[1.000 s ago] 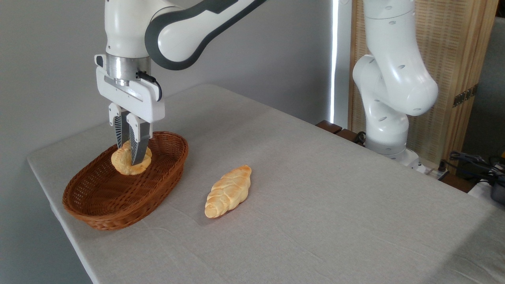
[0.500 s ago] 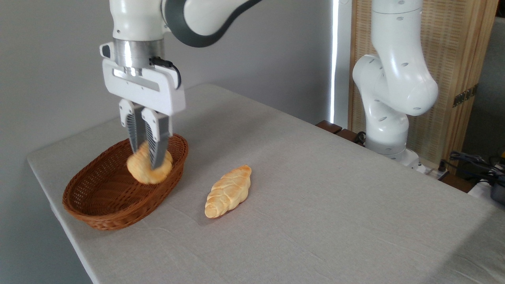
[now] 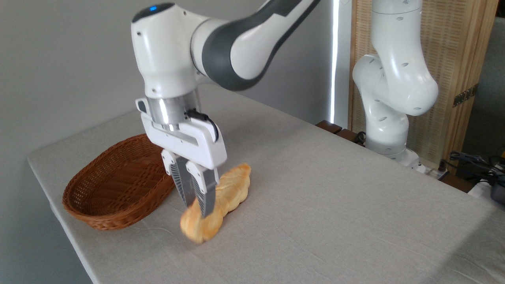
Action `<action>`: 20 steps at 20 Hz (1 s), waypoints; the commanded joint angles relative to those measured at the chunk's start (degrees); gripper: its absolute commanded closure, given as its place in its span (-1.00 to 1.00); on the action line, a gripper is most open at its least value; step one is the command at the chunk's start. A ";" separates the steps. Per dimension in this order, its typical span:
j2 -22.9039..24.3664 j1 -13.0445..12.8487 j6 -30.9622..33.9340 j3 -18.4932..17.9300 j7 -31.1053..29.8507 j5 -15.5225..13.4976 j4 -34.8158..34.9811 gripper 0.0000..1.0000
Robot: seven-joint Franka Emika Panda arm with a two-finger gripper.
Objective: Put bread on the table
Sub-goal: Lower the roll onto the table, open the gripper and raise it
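Observation:
My gripper (image 3: 198, 208) is opening around the bread (image 3: 199, 226), a small golden-tan bun, blurred by motion. The bun hangs low over the table (image 3: 335, 205), to the right of the wicker basket (image 3: 114, 183) and in front of the near end of the braided loaf. I cannot tell whether the bun touches the cloth. The fingers (image 3: 206, 195) point straight down and hide the bun's top.
A longer braided golden loaf (image 3: 234, 189) lies on the cloth just behind the gripper, its near end covered by the bun. The oval brown basket holds nothing. The arm's white base (image 3: 388, 118) stands at the table's far right edge, with cables beside it.
The gripper has carried the bun out of the basket, rightward and toward the camera, and lowered it close to the cloth in front of the braided loaf.

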State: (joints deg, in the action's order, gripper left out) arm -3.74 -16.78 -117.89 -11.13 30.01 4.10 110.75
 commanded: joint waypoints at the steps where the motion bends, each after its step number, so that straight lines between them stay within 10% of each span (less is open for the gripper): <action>1: -0.30 -0.53 -0.15 -0.56 1.11 -0.15 0.70 -0.65; 4: -0.57 -0.53 -0.32 -0.56 1.10 -0.06 0.61 -1.00; 12: 2.24 -0.62 0.38 -0.65 1.11 -0.06 -1.14 -1.00; 20: 5.76 -0.97 15.56 0.14 0.67 -4.18 -10.71 -1.00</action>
State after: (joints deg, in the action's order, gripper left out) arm 1.81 -17.01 -110.38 -11.02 30.21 3.07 104.97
